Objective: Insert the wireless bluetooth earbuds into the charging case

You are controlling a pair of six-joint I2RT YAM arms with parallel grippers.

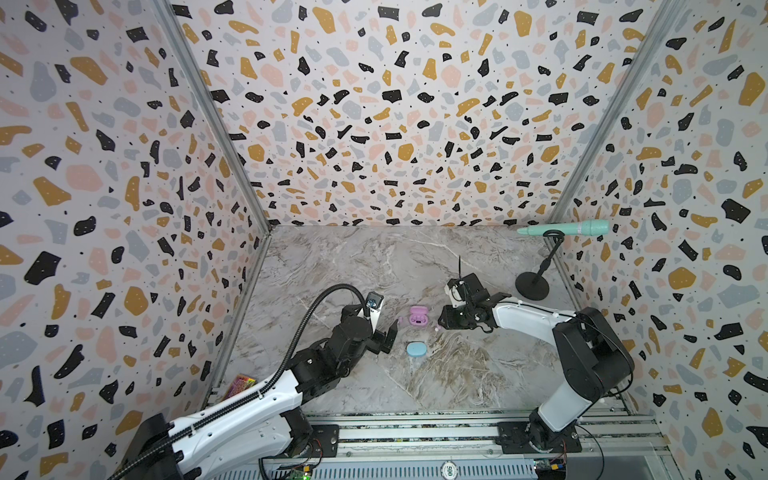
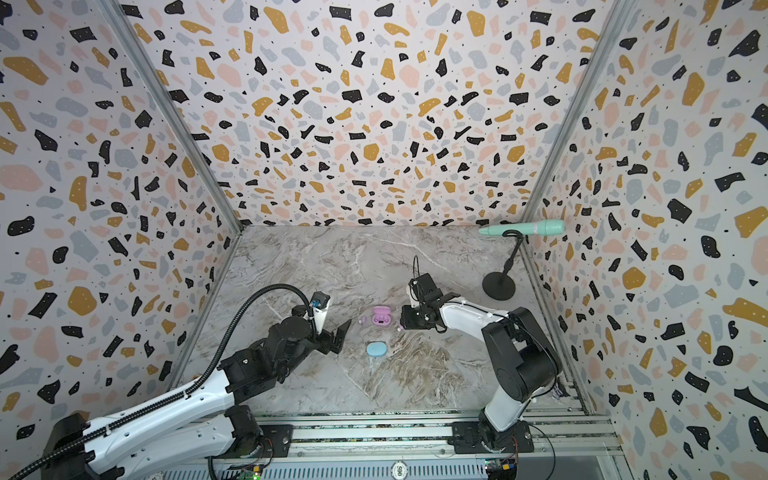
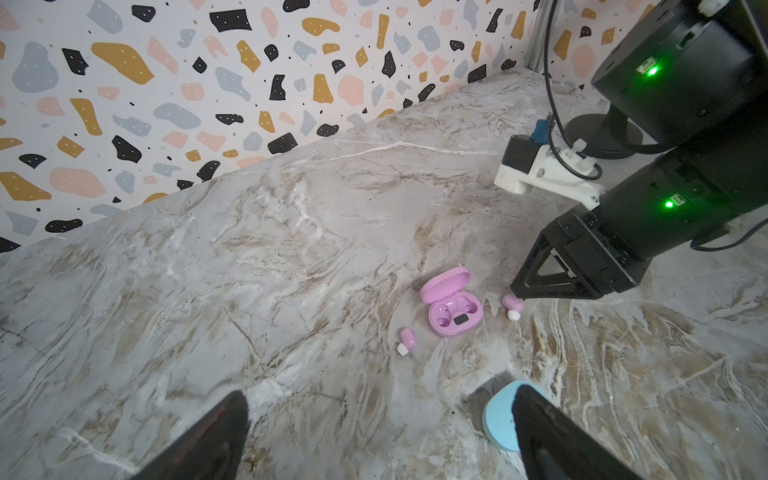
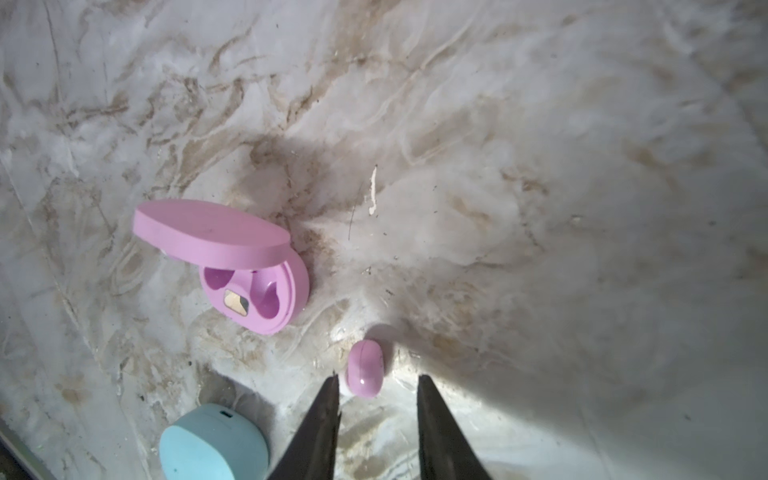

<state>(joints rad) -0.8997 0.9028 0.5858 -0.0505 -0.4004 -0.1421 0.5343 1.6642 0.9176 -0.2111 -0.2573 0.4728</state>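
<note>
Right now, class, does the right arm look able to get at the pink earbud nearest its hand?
Likely yes. The right hand hangs right at that pink earbud, jaws parted wider than it, with nothing between. The open pink case stands apart to one side.

Pink case is sitting open in the middle of the surface, blue case lying shut just toward its front edge.

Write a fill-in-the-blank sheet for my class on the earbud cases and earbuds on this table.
The pink case has its lid ____.
The blue case has its lid ____.
Both sockets in the pink case are ____.
The number of pink earbuds lying on the table is ____.
Missing words: open; closed; empty; two.
</note>
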